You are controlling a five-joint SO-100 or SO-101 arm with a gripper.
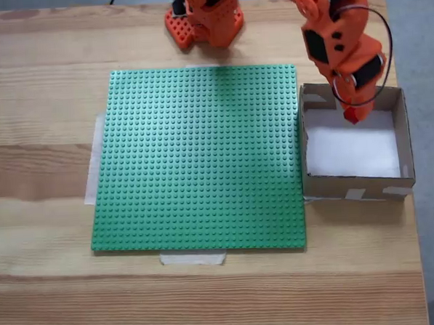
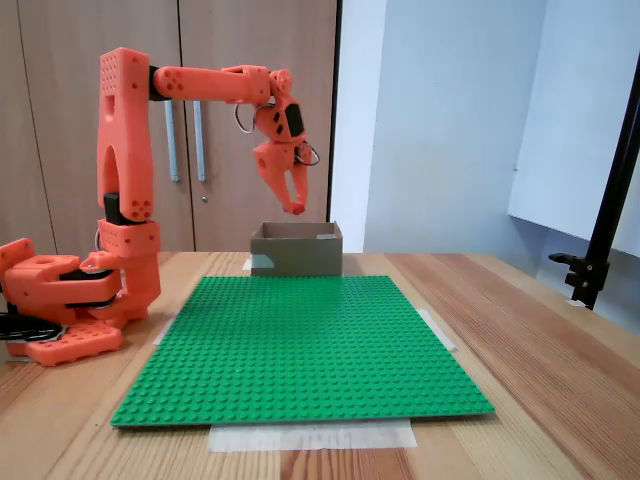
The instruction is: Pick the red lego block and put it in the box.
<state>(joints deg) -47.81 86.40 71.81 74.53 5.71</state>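
My orange gripper (image 1: 350, 109) hangs over the far part of the box (image 1: 358, 187), pointing down. Its fingers are shut on the red lego block (image 1: 353, 115), which shows as a small red piece at the fingertips. In the other fixed view, the gripper (image 2: 292, 203) holds the block (image 2: 295, 209) a little above the box's (image 2: 296, 251) top rim. The box is shallow brown cardboard with a white floor and pale tape on its near rim. Nothing lies on the white floor that I can see.
A large green studded baseplate (image 1: 199, 160) is taped to the wooden table, directly left of the box in the fixed view from above. The arm's orange base (image 1: 206, 21) stands at the table's far edge. The table's right edge runs close to the box.
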